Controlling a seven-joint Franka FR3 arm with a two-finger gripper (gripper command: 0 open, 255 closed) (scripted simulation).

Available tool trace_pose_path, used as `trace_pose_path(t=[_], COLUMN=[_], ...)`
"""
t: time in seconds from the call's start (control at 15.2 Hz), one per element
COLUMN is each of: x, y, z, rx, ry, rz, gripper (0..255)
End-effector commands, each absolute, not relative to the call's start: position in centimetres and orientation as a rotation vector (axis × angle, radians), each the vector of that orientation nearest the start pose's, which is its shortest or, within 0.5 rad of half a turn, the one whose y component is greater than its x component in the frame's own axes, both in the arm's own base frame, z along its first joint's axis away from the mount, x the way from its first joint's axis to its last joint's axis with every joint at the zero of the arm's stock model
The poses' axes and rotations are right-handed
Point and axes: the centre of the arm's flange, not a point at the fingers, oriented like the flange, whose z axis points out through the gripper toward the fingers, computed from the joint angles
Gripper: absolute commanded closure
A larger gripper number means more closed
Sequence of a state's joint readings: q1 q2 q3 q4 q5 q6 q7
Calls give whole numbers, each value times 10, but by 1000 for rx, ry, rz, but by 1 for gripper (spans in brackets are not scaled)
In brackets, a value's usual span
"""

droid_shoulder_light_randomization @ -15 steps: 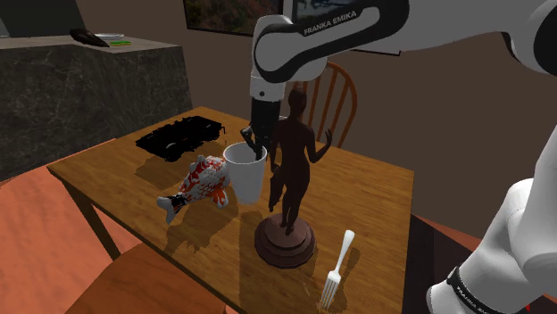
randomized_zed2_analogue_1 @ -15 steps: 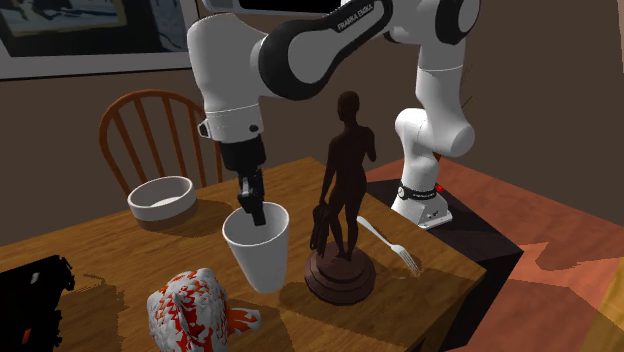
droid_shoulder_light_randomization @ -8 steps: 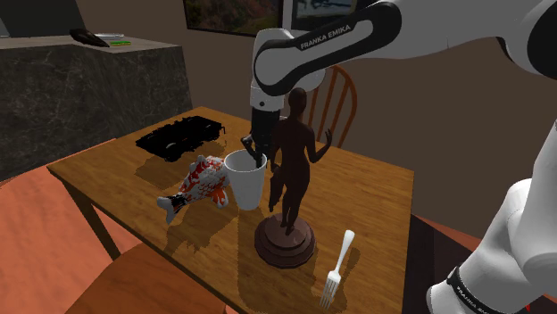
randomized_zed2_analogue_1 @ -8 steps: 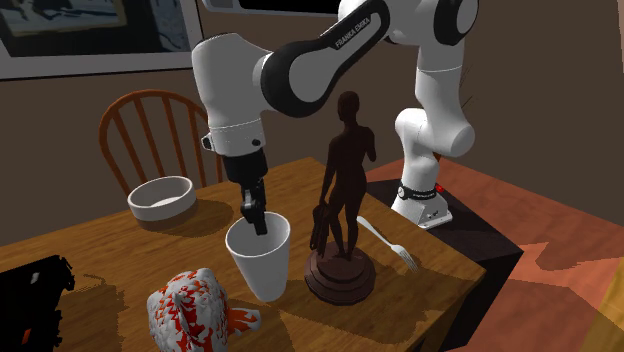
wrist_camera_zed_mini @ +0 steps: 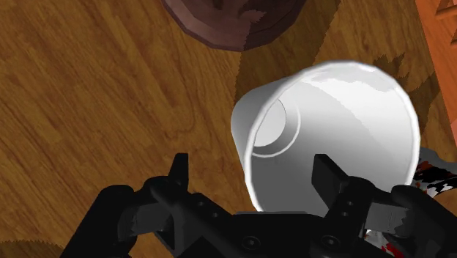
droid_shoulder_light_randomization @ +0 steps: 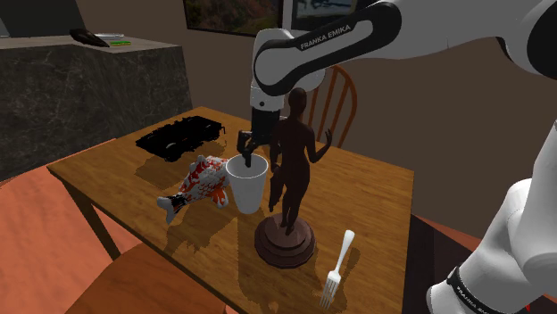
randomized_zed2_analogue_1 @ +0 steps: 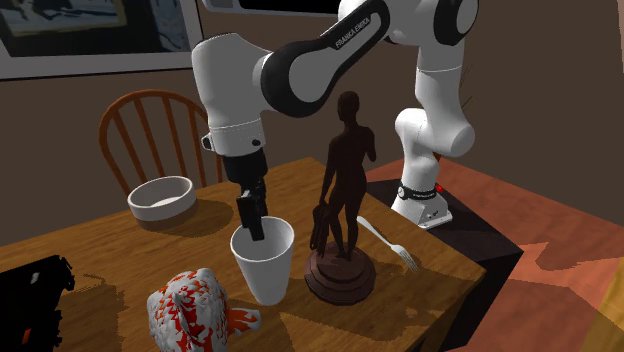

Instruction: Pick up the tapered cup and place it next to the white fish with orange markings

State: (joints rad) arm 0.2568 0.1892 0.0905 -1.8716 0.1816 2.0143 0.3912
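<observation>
A white tapered cup [droid_shoulder_light_randomization: 248,187] [randomized_zed2_analogue_1: 262,265] stands upright on the wooden table [droid_shoulder_light_randomization: 375,196], close beside the white fish with orange markings [droid_shoulder_light_randomization: 198,183] [randomized_zed2_analogue_1: 190,305]. My gripper [droid_shoulder_light_randomization: 250,150] [randomized_zed2_analogue_1: 252,216] [wrist_camera_zed_mini: 254,174] hangs over the cup's rim and is open. One finger [wrist_camera_zed_mini: 329,176] is inside the cup [wrist_camera_zed_mini: 344,110] and the other finger [wrist_camera_zed_mini: 179,172] is outside its wall; neither touches it. A sliver of the fish [wrist_camera_zed_mini: 433,172] peeks out behind the cup.
A dark brown figurine [droid_shoulder_light_randomization: 290,169] [randomized_zed2_analogue_1: 345,190] on a round base [wrist_camera_zed_mini: 227,22] stands right beside the cup. A white fork [droid_shoulder_light_randomization: 337,263] lies past it. A white bowl [randomized_zed2_analogue_1: 162,197], a black object [droid_shoulder_light_randomization: 178,136] and a wooden chair [randomized_zed2_analogue_1: 150,130] lie further off.
The cup went down onto the table beside the fish. The fingers, shut on its rim before, have spread and let it go.
</observation>
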Motion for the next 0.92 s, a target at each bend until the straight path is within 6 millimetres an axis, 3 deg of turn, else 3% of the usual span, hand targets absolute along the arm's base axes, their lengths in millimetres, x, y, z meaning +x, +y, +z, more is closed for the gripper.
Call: trace_pose_path(t=[0.0, 0.07, 0.33, 0.86], x=[563, 563, 568, 568], y=[213, 213, 205, 205], z=[410, 410, 460, 460], rx=[-2981, -2981, -2981, -2981], ry=[190, 190, 190, 190], rz=[161, 161, 161, 161], gripper=[0, 0, 0, 0])
